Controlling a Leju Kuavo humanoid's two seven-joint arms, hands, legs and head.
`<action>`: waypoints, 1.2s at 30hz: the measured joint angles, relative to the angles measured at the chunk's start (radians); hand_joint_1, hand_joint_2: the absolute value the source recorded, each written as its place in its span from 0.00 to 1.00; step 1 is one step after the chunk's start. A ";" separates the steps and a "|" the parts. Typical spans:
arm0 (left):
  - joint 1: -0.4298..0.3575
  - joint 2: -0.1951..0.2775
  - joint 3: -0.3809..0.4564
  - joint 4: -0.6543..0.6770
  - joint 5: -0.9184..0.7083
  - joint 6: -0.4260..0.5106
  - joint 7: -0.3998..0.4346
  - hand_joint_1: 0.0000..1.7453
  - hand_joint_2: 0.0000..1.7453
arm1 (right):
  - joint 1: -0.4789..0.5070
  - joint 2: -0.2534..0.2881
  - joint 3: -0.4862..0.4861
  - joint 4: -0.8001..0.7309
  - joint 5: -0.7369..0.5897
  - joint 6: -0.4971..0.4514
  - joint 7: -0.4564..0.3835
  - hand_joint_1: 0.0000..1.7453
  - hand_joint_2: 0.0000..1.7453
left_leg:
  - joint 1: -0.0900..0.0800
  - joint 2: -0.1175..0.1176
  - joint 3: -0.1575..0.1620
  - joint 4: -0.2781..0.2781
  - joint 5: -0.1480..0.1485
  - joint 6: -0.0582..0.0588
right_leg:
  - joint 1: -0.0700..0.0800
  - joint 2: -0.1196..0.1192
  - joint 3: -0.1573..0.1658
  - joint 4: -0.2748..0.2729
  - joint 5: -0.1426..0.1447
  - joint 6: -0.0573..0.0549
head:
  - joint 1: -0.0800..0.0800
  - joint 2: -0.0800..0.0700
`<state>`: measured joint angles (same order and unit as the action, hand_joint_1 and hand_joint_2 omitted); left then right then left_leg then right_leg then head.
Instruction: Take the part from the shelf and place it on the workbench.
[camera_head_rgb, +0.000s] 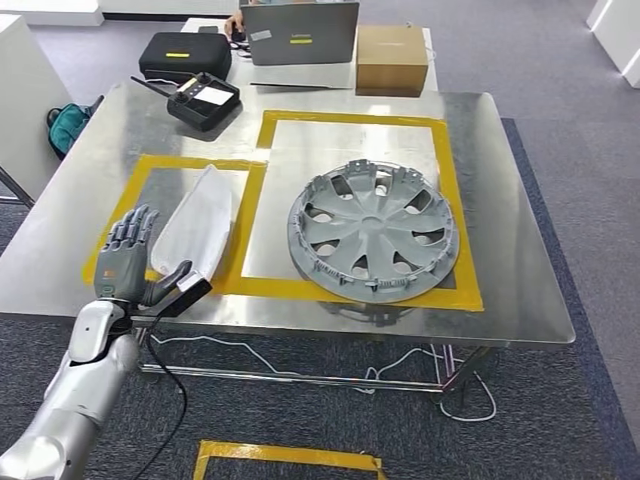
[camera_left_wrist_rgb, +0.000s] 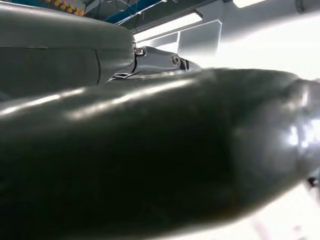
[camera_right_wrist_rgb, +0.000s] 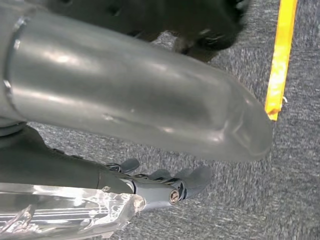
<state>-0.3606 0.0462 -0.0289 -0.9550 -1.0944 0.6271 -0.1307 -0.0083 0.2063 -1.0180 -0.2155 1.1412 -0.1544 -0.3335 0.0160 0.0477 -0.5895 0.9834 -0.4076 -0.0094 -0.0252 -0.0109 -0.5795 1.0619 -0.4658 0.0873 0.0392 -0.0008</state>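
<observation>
Judging by its look, the part (camera_head_rgb: 373, 231), a grey wheel cover, is thin moulded plastic: light, fairly stiff but springy, and easy to crack at the small clips around its rim. It lies flat on the metal surface (camera_head_rgb: 521, 250) inside the larger yellow-taped square (camera_head_rgb: 362, 290), well off to the right of my left hand (camera_head_rgb: 130, 258). That hand holds nothing, fingers spread and pointing up over the near edge, with a white plastic shell (camera_head_rgb: 198, 222) just ahead of it. If I had to lift the part again, I would take it by the rim or through a spoke opening, since the smooth face looks slippery. My right hand (camera_right_wrist_rgb: 166, 182) hangs low above the carpet, fingers loosely apart and empty. Open room lies right of the part; a controller (camera_head_rgb: 202, 99) sits further back.
</observation>
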 joint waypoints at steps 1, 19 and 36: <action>0.017 0.000 0.006 -0.026 0.030 0.001 -0.019 0.00 0.00 | -0.001 0.003 -0.002 0.000 0.000 -0.004 0.001 0.00 0.00 | -0.002 0.000 -0.003 0.004 0.001 -0.008 | 0.000 0.000 0.015 -0.026 0.002 -0.006 | 0.000 0.000; 0.256 -0.048 0.163 -0.257 0.648 -0.016 -0.424 0.00 0.00 | -0.002 0.024 -0.045 0.000 -0.003 -0.021 -0.025 0.00 0.00 | -0.021 -0.051 0.120 -0.006 -0.116 0.005 | 0.017 0.047 -0.109 -0.037 0.125 -0.053 | -0.018 0.000; 0.333 -0.125 0.379 -0.197 0.929 -0.143 -0.530 0.00 0.00 | 0.001 0.026 -0.060 -0.001 0.024 -0.008 -0.015 0.00 0.00 | -0.013 -0.028 -0.033 -0.020 0.048 -0.002 | 0.035 0.010 0.093 -0.102 -0.018 -0.070 | -0.012 0.000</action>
<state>-0.0271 -0.0785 0.3505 -1.1519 -0.1655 0.4844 -0.6610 -0.0077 0.2323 -1.0775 -0.2163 1.1651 -0.1620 -0.3484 0.0029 0.0198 -0.6222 0.9629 -0.3593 -0.0114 0.0102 -0.0006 -0.4865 0.9595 -0.4836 0.0176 0.0277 -0.0008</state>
